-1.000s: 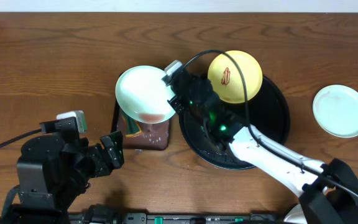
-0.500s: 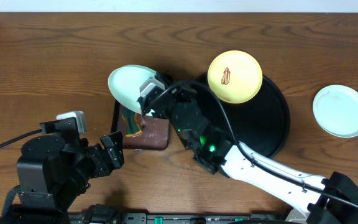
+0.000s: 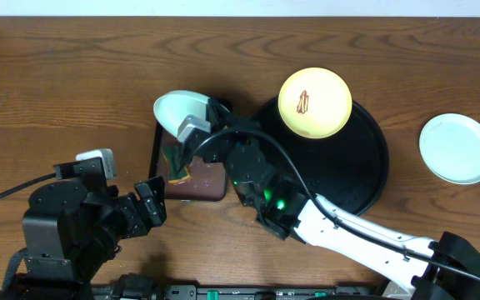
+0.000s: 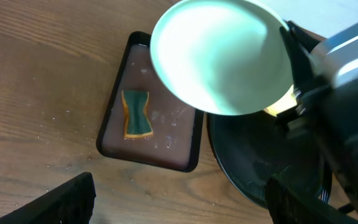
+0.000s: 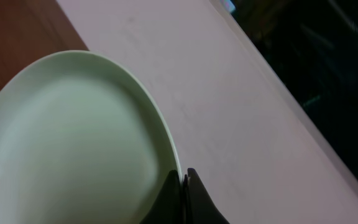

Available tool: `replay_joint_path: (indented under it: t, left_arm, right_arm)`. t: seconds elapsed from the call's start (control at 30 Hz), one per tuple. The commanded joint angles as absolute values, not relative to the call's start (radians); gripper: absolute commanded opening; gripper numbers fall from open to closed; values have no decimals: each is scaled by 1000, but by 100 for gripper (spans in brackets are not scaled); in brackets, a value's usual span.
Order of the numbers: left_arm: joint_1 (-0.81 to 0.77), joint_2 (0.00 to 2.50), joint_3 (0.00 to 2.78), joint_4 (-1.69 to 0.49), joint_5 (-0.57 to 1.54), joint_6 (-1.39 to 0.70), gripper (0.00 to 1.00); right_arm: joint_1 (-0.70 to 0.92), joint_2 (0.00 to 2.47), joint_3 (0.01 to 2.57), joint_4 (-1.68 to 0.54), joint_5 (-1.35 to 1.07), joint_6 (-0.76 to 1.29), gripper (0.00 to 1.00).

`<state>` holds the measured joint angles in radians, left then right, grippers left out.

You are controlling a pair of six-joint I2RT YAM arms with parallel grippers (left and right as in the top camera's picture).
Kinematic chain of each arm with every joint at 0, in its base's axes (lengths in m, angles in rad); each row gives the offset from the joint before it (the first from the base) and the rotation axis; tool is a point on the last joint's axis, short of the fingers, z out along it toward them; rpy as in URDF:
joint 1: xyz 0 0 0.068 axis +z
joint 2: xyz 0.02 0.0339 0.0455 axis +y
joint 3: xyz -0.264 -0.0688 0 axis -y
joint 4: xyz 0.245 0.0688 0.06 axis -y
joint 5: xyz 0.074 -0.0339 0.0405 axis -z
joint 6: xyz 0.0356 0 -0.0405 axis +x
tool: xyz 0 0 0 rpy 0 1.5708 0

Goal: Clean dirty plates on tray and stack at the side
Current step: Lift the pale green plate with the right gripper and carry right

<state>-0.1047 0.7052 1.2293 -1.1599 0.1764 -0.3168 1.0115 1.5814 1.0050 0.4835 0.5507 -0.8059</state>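
Note:
My right gripper (image 3: 200,127) is shut on the rim of a pale mint-white plate (image 3: 178,108) and holds it steeply tilted above the far end of the small dark-brown tray (image 3: 211,185). The right wrist view shows the fingers (image 5: 184,185) pinching the plate's edge (image 5: 73,137). The left wrist view shows the same plate (image 4: 222,56). A pale yellow plate (image 3: 315,102) with a red-brown smear rests on the far rim of the big black tray (image 3: 352,167). A second mint-white plate (image 3: 457,148) lies on the table at the right. My left gripper (image 3: 150,206) is open and empty, low on the near left (image 4: 185,208).
A green and orange sponge (image 3: 178,162) lies in the dark-brown tray, also in the left wrist view (image 4: 137,114). My right arm (image 3: 348,221) crosses the near part of the black tray. Wooden table (image 3: 73,92) all round.
My right gripper has lifted the mint-white plate a little higher over the brown tray and tilted it steeper. The left arm has not moved.

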Motion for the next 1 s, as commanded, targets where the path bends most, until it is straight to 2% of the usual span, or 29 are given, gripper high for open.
replay_joint_path:
  t: [0.0, 0.2, 0.67, 0.73, 0.9, 0.97]
  left_arm:
    - [-100, 710, 1226, -1163, 164, -315, 88]
    - [-100, 710, 1226, -1163, 164, -315, 88]
    - [-100, 710, 1226, -1163, 164, -315, 88]
    - [-100, 710, 1226, -1163, 164, -315, 88]
    - [-100, 710, 1226, -1163, 164, -315, 88]
    - [-100, 710, 1226, -1163, 164, -315, 88]
  right_arm:
    - [1034, 1559, 1018, 490, 561, -948, 1]
    - [1056, 1559, 1018, 490, 565, -1079, 1]
    - [1066, 1560, 1018, 490, 573, -1049, 1]
    - [1063, 1560, 1018, 488, 572, -983, 1]
    - [978, 1557, 1018, 362, 577, -455, 1]
    - [969, 1530, 1019, 363, 575, -421, 1]
